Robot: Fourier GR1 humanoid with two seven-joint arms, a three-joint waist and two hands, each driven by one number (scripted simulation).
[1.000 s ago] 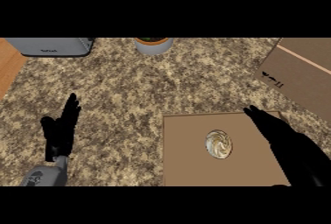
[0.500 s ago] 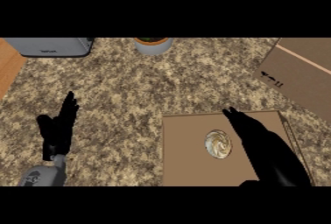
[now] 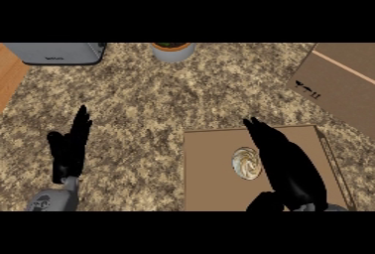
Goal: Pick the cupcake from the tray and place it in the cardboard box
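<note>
The cupcake [image 3: 245, 162] sits on the brown tray [image 3: 212, 191] at the near right of the speckled counter [image 3: 183, 99]. The right hand [image 3: 289, 168] lies over the tray just right of the cupcake, fingers straight and released – grasping nothing. The left hand [image 3: 70, 149] rests at the near left, fingers up and relaxed. The cardboard box [image 3: 344, 84] stands at the far right – well apart from the tray

One cupcake [image 3: 245, 162], one tray [image 3: 212, 173], one cardboard box [image 3: 341, 84], one pot [image 3: 173, 50]
</note>
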